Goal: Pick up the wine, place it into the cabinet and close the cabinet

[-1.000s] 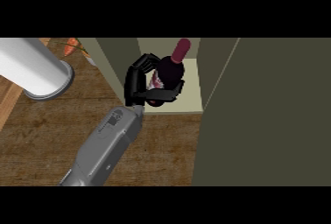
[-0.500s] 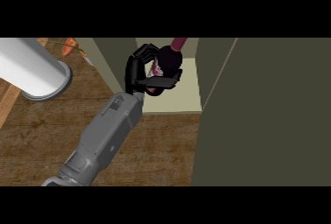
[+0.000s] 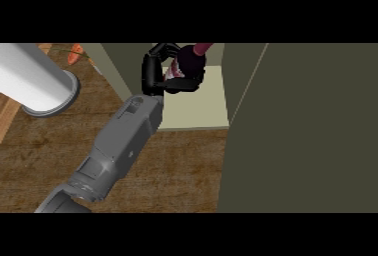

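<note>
We see one arm only, coming in from the lower left: the grey forearm runs up across the wooden counter to the left hand. The hand is closed round the wine bottle. Its fingers curl over the dark maroon body from above, and the thumb wraps in from below, so the palm lies against the bottle's left side. Part of a pale label shows between them.

The bottle is inside the open cabinet, over the back of its pale shelf floor, with its neck pointing up and to the right. We cannot tell whether its base rests on the shelf or hangs just above it.

A broad, dark olive panel fills the right side of the view, beside the shelf. A white cylinder stands on the counter at the left, well apart from the hand.
</note>
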Robot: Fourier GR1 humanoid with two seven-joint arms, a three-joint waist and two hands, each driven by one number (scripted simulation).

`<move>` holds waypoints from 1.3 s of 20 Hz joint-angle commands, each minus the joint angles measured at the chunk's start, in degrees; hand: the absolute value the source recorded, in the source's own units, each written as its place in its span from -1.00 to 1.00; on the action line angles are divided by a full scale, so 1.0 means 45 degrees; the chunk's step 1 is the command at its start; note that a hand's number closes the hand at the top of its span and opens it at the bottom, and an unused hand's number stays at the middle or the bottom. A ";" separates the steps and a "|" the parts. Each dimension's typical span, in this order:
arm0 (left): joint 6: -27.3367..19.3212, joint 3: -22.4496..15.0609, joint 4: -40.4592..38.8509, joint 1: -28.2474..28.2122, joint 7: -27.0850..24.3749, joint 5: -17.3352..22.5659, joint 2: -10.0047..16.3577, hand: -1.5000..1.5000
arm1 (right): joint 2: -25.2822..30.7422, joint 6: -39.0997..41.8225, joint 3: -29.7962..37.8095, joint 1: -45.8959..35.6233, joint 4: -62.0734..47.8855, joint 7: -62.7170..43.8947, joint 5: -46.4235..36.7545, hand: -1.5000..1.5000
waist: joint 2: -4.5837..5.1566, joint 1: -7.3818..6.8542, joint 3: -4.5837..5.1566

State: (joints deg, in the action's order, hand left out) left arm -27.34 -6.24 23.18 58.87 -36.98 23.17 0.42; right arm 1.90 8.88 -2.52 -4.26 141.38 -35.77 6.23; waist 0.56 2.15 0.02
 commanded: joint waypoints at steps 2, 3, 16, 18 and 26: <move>-0.0024 0.0353 -0.1114 0.0551 -0.0804 0.0228 -0.0090 1.00 | -0.0009 0.0208 0.0118 0.0235 0.0537 -0.0067 0.1214 -1.00 | 0.0018 0.0056 -0.0003; 0.0036 0.0505 -0.1182 0.0350 -0.1209 0.0147 -0.0091 1.00 | -0.0218 0.0148 -0.0243 0.0839 0.1086 -0.0201 0.1031 -1.00 | 0.0005 0.0054 -0.0003; 0.1377 0.2237 -0.2667 0.1185 -0.1054 0.1426 -0.0094 1.00 | -0.0334 -0.0218 -0.1042 0.0023 0.0877 -0.0558 0.0215 -1.00 | 0.0082 0.0197 0.0009; 0.1456 0.2329 -0.2879 0.1548 -0.0761 0.1392 0.0400 1.00 | -0.0208 0.0125 -0.0426 0.0205 0.0172 0.0288 0.0601 -1.00 | 0.0121 0.0214 -0.0003; 0.0984 0.2337 -0.3481 0.1411 -0.1586 0.1070 0.0073 1.00 | -0.0270 -0.0222 -0.0332 -0.0470 0.0384 -0.0333 0.0715 -1.00 | 0.0171 0.0327 0.0005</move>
State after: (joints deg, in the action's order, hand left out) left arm -21.54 3.57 9.00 65.41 -42.91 28.20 -0.01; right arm 0.62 8.54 -5.29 -5.76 140.60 -35.61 6.25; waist 1.02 3.71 -0.12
